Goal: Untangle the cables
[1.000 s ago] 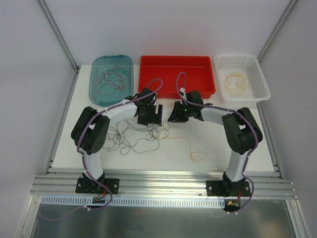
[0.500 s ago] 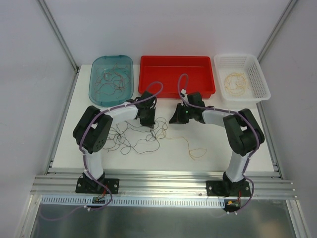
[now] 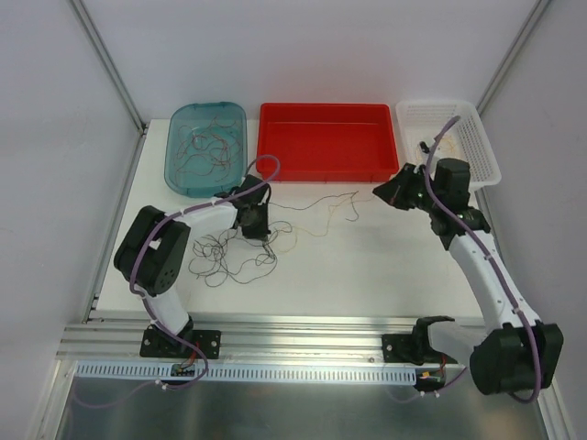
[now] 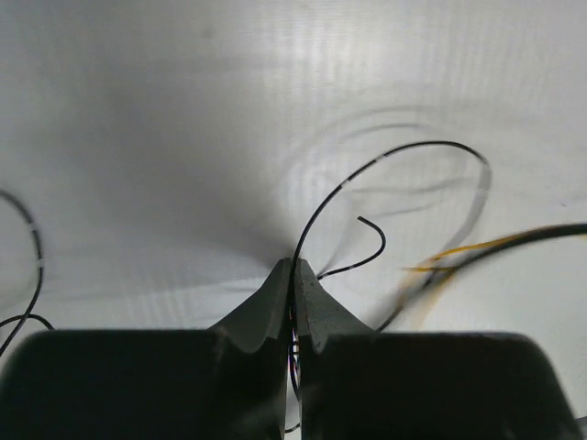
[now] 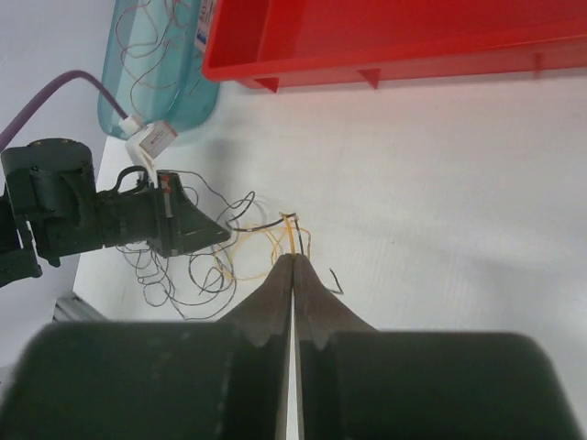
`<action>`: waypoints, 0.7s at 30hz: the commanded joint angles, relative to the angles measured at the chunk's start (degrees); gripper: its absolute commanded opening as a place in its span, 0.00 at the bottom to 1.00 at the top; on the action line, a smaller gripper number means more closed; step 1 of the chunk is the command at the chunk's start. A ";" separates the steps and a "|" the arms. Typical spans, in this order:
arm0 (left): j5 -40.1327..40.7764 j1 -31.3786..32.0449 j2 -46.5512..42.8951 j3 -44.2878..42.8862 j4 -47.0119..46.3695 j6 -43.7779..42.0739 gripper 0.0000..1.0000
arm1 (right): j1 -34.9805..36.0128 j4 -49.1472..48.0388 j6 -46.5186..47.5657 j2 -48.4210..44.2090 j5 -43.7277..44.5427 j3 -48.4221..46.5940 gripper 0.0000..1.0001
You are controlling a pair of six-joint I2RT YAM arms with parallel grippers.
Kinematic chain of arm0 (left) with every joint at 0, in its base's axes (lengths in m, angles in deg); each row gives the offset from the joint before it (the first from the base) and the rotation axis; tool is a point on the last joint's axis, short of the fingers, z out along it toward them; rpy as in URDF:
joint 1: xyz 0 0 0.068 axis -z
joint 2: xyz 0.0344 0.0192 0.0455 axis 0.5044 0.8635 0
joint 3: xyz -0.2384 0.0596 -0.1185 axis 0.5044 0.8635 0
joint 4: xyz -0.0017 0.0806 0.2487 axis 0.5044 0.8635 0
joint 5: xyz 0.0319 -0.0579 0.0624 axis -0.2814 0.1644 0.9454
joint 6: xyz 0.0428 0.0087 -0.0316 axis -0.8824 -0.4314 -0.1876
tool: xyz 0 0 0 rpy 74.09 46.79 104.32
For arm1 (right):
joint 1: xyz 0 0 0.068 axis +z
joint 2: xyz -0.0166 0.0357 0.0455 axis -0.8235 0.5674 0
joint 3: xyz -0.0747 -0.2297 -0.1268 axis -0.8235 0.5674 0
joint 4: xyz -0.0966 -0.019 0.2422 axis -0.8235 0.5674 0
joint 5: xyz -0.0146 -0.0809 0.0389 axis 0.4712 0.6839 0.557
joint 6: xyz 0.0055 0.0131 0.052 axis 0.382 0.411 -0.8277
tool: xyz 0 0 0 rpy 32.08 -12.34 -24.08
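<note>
A tangle of thin dark cables [image 3: 225,257] lies on the white table left of centre. My left gripper [image 3: 254,225] presses down at the tangle's right edge. In the left wrist view this gripper [image 4: 295,268] is shut on a dark cable [image 4: 385,156] that loops out from its tips. A yellow cable [image 3: 323,203] runs taut-ish from the tangle rightward to my raised right gripper [image 3: 383,193]. The right wrist view shows that gripper [image 5: 293,258] shut on the yellow cable [image 5: 275,240], with a dark strand beside it, and the left gripper [image 5: 179,225] beyond.
At the back stand a teal tray [image 3: 178,137] holding several loose wires, a red bin [image 3: 275,115], and a white basket [image 3: 484,156] partly covered by the right arm. The table's near edge is an aluminium rail [image 3: 293,344].
Both grippers have shut. The right arm swung right and back, drawing the yellow cable out of the tangle. The left gripper shifted slightly left and down onto the dark cables.
</note>
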 commanded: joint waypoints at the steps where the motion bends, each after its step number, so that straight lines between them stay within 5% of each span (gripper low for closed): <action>1: 2.64 -3.23 -2.48 4.08 3.14 1.37 0.00 | -5.63 10.49 2.22 -5.62 0.69 -1.19 0.01; 9: -0.79 -12.28 -7.32 10.24 3.06 4.62 0.00 | -14.97 21.14 1.33 -12.93 -1.69 -10.48 0.01; 21: -0.61 -22.92 -18.13 19.12 3.41 8.84 0.00 | -16.11 31.07 3.62 -16.80 12.71 -18.06 0.01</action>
